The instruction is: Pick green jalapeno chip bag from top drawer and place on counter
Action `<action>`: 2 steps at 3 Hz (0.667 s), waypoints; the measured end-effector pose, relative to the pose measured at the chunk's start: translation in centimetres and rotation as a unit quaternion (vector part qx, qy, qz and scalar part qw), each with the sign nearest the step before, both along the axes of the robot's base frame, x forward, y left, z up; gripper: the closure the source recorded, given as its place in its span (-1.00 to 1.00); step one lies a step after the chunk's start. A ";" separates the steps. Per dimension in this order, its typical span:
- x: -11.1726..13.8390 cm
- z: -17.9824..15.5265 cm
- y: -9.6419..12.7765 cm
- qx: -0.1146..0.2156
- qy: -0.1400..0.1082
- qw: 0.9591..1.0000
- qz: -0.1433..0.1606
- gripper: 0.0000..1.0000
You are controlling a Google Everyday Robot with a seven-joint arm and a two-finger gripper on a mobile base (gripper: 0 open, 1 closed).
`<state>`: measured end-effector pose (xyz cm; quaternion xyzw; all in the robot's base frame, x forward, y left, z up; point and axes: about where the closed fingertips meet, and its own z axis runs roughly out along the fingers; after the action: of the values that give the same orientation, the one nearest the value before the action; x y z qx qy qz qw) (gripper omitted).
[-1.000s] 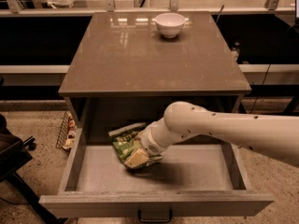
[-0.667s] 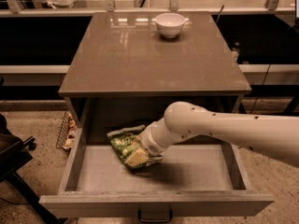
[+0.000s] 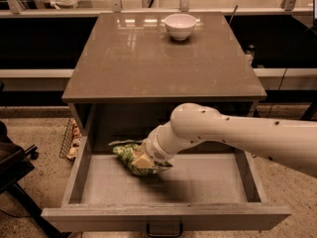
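The green jalapeno chip bag [image 3: 125, 151] is a crumpled light-green bag in the open top drawer [image 3: 163, 216], left of its middle. My gripper [image 3: 142, 160] reaches into the drawer from the right on a white arm and is shut on the bag's middle. The bag seems held just above the drawer floor, with a shadow under it. The counter [image 3: 148, 63] lies right above the drawer, glossy grey-brown.
A white bowl [image 3: 180, 26] stands at the back of the counter. A dark chair [image 3: 12, 175] stands at the left of the drawer. A wire basket [image 3: 69, 139] sits on the floor by the drawer's left wall. Shelving runs behind the counter.
The bag and my gripper have shifted slightly to the left inside the drawer. The arm has barely moved otherwise.
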<state>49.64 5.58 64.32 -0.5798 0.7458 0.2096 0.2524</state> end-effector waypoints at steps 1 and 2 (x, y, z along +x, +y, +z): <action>-0.5 5.1 0.2 -0.007 -0.035 0.999 -0.004 1.00; -1.7 11.7 1.7 -0.033 -0.074 0.997 -0.007 1.00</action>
<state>47.89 7.25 76.00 -0.5966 0.7358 0.1396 0.2885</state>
